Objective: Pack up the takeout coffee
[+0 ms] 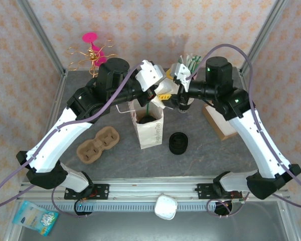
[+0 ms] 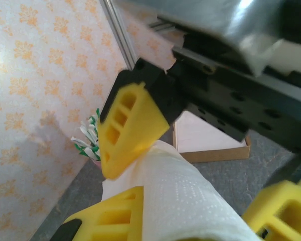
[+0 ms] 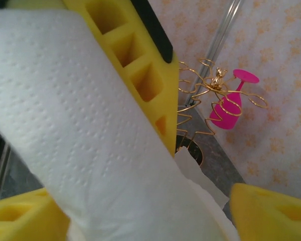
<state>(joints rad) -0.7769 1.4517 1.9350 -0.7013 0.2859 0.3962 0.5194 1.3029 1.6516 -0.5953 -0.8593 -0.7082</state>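
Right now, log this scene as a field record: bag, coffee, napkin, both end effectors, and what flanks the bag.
bag: pale paper bag, upright, mid-table, top open
coffee: dark round lidded cup, apparently inside the bag
napkin: white embossed paper napkin, held near the bag's far side
left end effector: shut on the napkin
right end effector: straddles the napkin, grip unclear
left of bag: brown moulded-pulp cup carrier
right of bag: low stack of black plastic lids

Robot lab test cell (staged, boxed in): aluminium frame [image 1: 42, 35], floral wallpaper walls [image 1: 150, 25], grey tabletop [image 1: 200, 158].
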